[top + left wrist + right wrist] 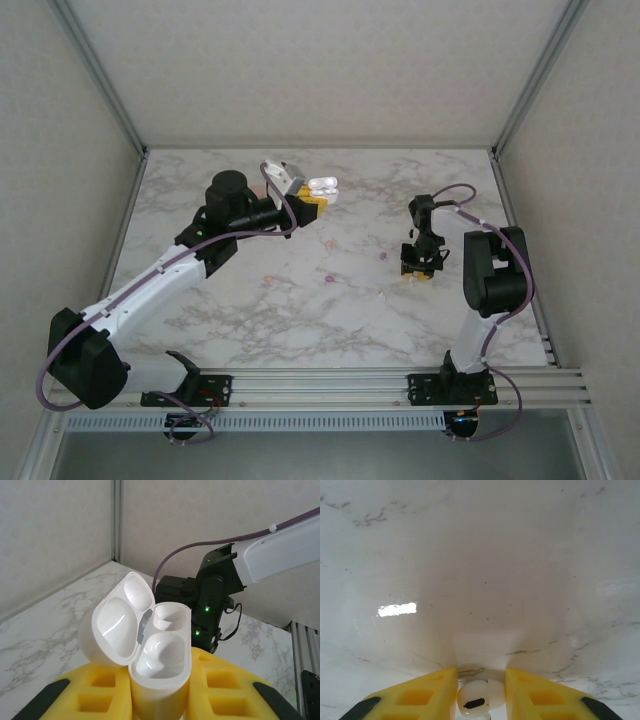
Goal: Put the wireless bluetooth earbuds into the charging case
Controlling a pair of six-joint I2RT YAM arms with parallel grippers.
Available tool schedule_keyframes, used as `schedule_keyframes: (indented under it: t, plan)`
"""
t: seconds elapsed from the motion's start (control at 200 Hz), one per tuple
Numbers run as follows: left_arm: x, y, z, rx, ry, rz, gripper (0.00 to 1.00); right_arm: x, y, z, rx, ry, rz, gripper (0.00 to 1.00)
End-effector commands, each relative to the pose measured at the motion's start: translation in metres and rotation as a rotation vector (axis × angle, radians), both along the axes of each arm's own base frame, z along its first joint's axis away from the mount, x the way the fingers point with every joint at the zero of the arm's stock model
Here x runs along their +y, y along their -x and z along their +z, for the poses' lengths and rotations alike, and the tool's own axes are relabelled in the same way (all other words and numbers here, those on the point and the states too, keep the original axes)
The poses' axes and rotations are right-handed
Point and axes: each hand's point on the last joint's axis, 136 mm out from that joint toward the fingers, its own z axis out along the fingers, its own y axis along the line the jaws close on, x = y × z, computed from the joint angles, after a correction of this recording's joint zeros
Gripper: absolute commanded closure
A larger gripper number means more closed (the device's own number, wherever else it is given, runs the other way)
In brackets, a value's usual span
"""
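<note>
at the far left above the surface, my left pincer is pressed onto the white case, which it holds with the lid open and both wells bare. over on the right, my right pincer sits low at the marble with a white earbud filling the gap between its pads, but i judge it not yet pinched. to do this step well i'd squeeze gently, lift straight up, carry it across, and line it up with a well before lowering. loose purple buds lie between the arms for later.
</note>
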Motion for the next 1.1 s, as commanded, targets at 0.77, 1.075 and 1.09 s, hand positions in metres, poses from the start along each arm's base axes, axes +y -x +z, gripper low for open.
schedule_keyframes:
  t: [0.77, 1.075, 1.09]
  plan:
    - [-0.003, 0.003, 0.013, -0.022, 0.011, -0.009, 0.81, -0.003, 0.012, 0.0, 0.04, 0.059, 0.014, 0.65]
    - [-0.002, 0.003, 0.013, -0.021, 0.011, -0.005, 0.81, 0.008, 0.004, -0.003, 0.024, 0.013, -0.091, 0.62]
    - [-0.003, 0.003, 0.013, -0.02, 0.01, -0.006, 0.81, 0.008, 0.004, -0.003, 0.026, 0.014, -0.095, 0.62]
